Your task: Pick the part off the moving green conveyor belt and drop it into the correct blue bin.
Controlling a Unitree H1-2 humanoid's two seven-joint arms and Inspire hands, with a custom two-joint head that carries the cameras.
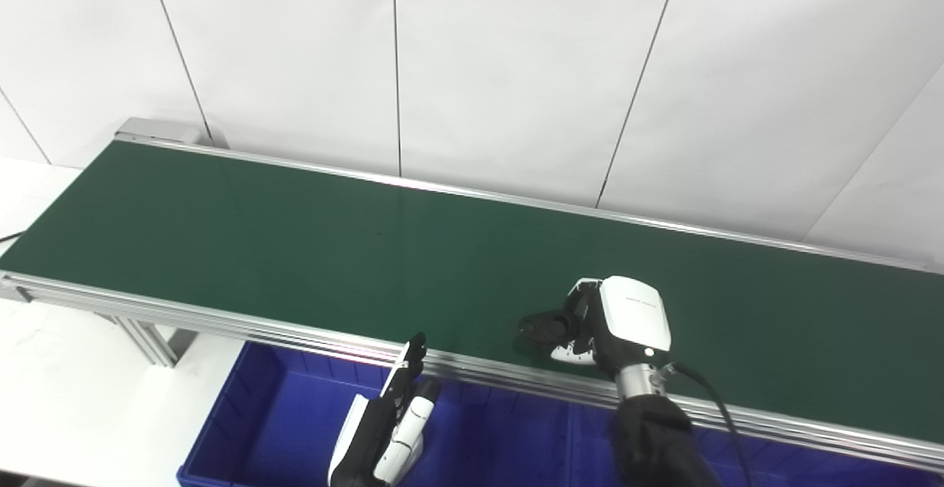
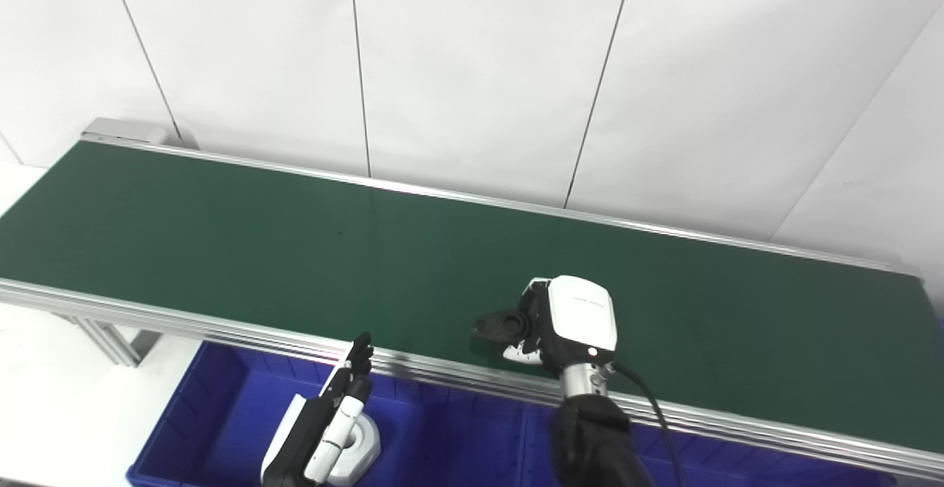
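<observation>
At the left, the green conveyor belt (image 1: 295, 251) starts near the far left corner of the white counter (image 1: 44, 369) and runs on a slant toward the right edge, framed by a silver rail along its near side. Below that rail, at the counter's near edge, sits the left blue bin (image 1: 251, 413). The left hand (image 1: 387, 420) hovers above this bin, raised edge-on with its fingers straight, held together and pointing up toward the rail; it holds nothing. In the right eye view a white rounded part (image 2: 366, 439) lies in the bin just beside that hand. Further right, the right hand (image 1: 612, 321) reaches over the rail above the belt's near strip, back of the hand up, its fingers curled around a black part (image 1: 546, 327) that juts out to the left. Below its dark forearm, a second blue bin (image 1: 782, 465) adjoins the first along the near edge.
</observation>
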